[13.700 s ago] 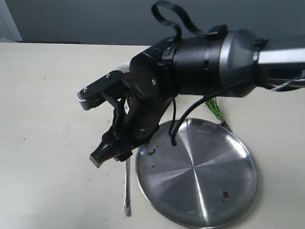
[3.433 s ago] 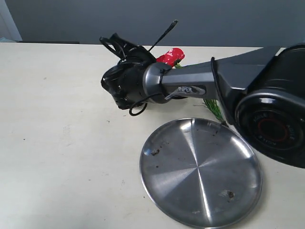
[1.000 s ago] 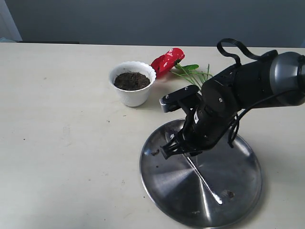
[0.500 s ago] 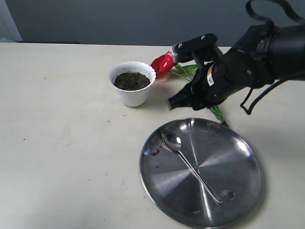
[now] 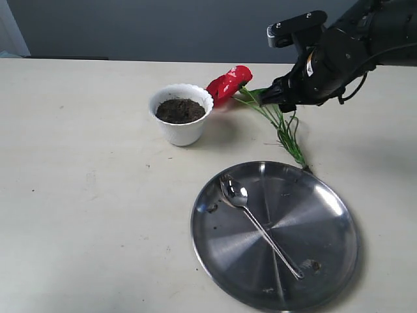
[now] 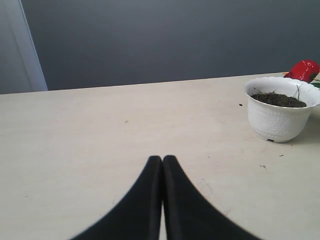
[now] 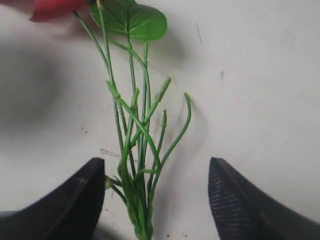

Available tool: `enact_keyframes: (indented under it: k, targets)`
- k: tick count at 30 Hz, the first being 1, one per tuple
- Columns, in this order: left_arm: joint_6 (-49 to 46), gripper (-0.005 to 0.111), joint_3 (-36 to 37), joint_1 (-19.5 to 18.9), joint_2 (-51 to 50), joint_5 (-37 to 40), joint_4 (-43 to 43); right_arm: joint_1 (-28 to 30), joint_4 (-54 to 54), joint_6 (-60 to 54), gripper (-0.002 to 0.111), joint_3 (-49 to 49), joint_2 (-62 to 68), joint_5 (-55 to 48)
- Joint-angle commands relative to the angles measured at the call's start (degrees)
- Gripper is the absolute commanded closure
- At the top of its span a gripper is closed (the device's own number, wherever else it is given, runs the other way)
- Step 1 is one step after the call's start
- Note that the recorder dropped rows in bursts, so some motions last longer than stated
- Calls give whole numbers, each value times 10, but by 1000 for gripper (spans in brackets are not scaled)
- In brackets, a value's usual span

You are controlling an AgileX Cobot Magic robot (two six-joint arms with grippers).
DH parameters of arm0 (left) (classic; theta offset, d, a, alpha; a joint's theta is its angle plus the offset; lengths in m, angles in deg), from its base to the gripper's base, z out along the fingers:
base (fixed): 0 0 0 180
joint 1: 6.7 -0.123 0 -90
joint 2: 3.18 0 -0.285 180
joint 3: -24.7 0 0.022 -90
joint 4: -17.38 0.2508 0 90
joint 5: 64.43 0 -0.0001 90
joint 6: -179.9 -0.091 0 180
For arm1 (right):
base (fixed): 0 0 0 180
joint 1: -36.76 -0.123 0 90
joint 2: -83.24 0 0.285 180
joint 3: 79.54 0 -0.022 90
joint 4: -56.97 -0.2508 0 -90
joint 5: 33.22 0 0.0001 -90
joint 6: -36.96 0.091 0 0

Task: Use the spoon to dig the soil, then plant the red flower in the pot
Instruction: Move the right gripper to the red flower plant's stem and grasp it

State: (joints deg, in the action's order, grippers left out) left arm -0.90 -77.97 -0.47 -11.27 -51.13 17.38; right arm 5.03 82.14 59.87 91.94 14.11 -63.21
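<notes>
Change since half a second ago: my right arm has swung up and away from the plate (image 5: 326, 195) and now hangs over the flower (image 5: 229, 82) stems; the spoon (image 5: 260, 227), flower and pot (image 5: 180, 115) lie as they did.

Right gripper (image 7: 156, 197): jaws spread wide, nothing between them but the green stems lying on the table (image 5: 78, 163) below. In the exterior view the gripper itself shows plainly at the end of the arm.

Left gripper (image 6: 162, 161): fingers pressed together, empty, high over bare table, pointing past the pot's left toward the back wall.

Spoon: lying in the plate, bowl toward the pot side, handle running to the near right rim. I cannot make out tines.

Pot: white, scalloped rim, upright, left of the flower and beyond the plate.

Soil (image 5: 179, 110): dark, filling the pot near to the rim. A few crumbs on the plate.

Flower: flat on the table, red bloom just beside the pot's right rim, stems trailing to the plate's far edge. Whether bloom and pot touch, I cannot tell. In the right wrist view the bloom is cut off at the frame edge; one green leaf (image 7: 134, 21) shows whole.

Surface: pale cream tabletop, matt, lightly specked.

Room: plain grey-blue wall (image 5: 163, 26) behind; a white strip (image 6: 27, 45) at one side, unclear what.
</notes>
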Motion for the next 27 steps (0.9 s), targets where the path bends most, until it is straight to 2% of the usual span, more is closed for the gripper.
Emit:
enact_keyframes:
  k: [1, 6, 18, 27]
  targets:
    - [2, 106, -1, 2, 3, 0, 0, 3, 11, -4, 47, 23, 19, 42]
    - [2, 106, -1, 2, 3, 0, 0, 3, 11, -4, 47, 76, 37, 56]
    - [2, 106, -1, 2, 3, 0, 0, 3, 9, -68, 47, 207, 152, -44]
    - [2, 106, -1, 2, 3, 0, 0, 3, -66, -130, 47, 224, 214, -55]
